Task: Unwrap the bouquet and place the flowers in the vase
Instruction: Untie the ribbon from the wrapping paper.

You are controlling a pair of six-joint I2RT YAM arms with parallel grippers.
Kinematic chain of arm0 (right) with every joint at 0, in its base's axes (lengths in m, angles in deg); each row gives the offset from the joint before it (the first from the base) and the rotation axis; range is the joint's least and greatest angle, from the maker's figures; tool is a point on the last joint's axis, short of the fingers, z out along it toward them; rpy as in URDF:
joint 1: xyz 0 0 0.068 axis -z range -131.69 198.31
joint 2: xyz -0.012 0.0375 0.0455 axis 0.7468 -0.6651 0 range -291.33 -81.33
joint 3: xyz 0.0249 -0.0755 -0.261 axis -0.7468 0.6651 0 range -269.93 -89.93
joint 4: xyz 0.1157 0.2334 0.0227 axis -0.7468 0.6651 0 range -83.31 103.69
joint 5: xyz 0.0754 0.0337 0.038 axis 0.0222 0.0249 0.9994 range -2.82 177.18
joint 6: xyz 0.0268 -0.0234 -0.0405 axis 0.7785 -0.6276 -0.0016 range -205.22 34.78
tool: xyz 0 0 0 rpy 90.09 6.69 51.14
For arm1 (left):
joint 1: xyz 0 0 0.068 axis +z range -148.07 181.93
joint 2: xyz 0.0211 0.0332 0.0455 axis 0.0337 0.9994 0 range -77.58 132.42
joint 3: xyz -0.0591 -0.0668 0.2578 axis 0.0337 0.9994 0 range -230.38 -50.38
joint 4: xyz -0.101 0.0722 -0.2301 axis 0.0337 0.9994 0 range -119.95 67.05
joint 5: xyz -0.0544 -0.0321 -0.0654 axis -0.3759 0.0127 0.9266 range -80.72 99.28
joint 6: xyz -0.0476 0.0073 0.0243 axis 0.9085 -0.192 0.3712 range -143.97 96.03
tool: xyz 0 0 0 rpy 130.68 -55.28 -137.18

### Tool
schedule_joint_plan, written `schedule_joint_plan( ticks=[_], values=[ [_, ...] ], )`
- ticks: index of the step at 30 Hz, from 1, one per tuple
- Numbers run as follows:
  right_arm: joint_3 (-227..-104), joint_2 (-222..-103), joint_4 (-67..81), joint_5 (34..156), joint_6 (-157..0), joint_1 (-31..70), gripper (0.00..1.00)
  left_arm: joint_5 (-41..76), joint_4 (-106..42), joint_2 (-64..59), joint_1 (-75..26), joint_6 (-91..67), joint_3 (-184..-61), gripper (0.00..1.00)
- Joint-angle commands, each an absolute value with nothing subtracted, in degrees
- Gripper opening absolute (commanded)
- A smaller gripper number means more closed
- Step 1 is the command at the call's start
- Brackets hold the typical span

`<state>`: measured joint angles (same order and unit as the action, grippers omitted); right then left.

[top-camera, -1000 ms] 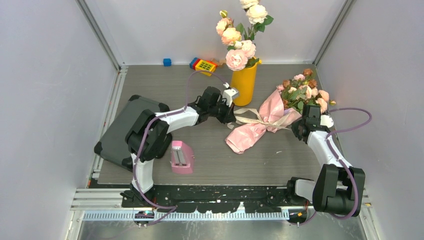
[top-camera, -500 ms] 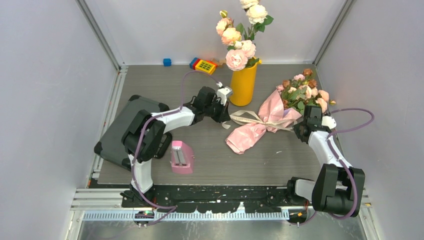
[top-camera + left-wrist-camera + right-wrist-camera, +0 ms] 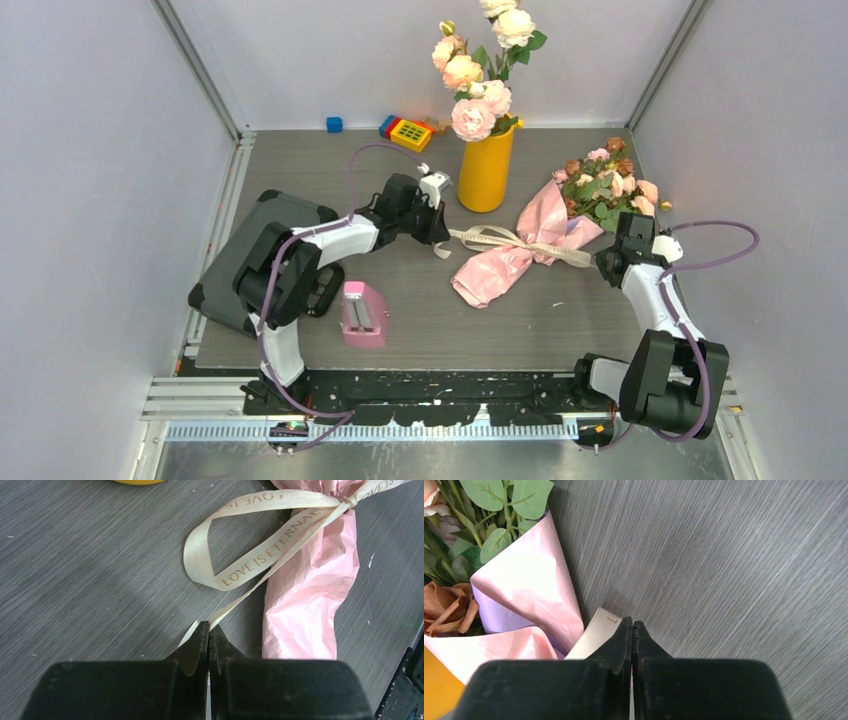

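Note:
The bouquet (image 3: 510, 262) lies on its side mid-table, its pink paper cone (image 3: 310, 600) pointing toward me. Its flowers (image 3: 608, 188) sit at the far right end, small pink and rusty roses with green leaves (image 3: 499, 510). A beige printed ribbon (image 3: 260, 562) is tied round the cone's waist. My left gripper (image 3: 441, 238) (image 3: 208, 627) is shut on the ribbon's left tail. On the bouquet's right, my right gripper (image 3: 607, 262) (image 3: 632, 625) is shut on the other ribbon (image 3: 591, 635) tail. The yellow-orange vase (image 3: 485, 175) stands behind, between the two grippers.
Big pale pink and cream roses (image 3: 480, 70) fill the vase. A pink stapler-like block (image 3: 363, 313) lies front left, beside a dark grey case (image 3: 250, 255). Toy bricks (image 3: 408, 130) and a blue cube (image 3: 334, 124) sit by the back wall.
My left gripper has drawn left, away from the vase, and my right gripper has drawn right and nearer. The ribbon is now stretched longer between them and its loops are smaller.

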<state>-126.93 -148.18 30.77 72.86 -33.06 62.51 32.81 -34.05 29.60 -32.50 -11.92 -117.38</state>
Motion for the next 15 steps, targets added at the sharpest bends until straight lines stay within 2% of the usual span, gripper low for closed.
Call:
schedule_joint_plan(
  ticks=[1, 15],
  values=[
    [-127.8, -146.6, 31.1, 70.2, -34.5, 64.2, 0.0, 31.4, -36.5, 25.5, -30.8, -10.7, -116.2, 0.0],
    [-127.8, -145.2, 32.1, 70.7, -36.4, 68.2, 0.0, 31.3, -36.9, 22.6, -26.9, -8.6, -113.8, 0.0]
  ],
)
